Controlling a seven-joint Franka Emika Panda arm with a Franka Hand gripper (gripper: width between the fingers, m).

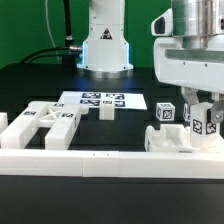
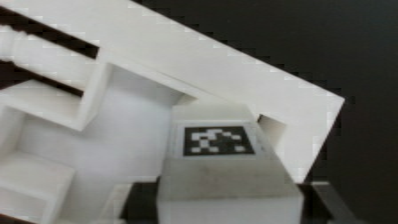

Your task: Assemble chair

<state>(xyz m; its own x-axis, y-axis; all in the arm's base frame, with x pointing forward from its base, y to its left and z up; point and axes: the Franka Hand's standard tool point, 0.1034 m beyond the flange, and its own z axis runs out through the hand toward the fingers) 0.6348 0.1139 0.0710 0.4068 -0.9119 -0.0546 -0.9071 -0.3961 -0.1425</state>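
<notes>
One tool (image 2: 224,203) clamping tagged chair leg (image 2: 219,141), cut-out frame (image 1: 42,122) well apart

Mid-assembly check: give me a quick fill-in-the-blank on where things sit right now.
1. In the exterior view, the gripper hangs over the view's ___ side.
2. The cut-out frames lie on that view's ___ side.
3. The marker board lies flat on a table coloured ___.
4. In the wrist view, the white part between the fingers bears a square ___.
Missing words: right; left; black; tag.
</notes>
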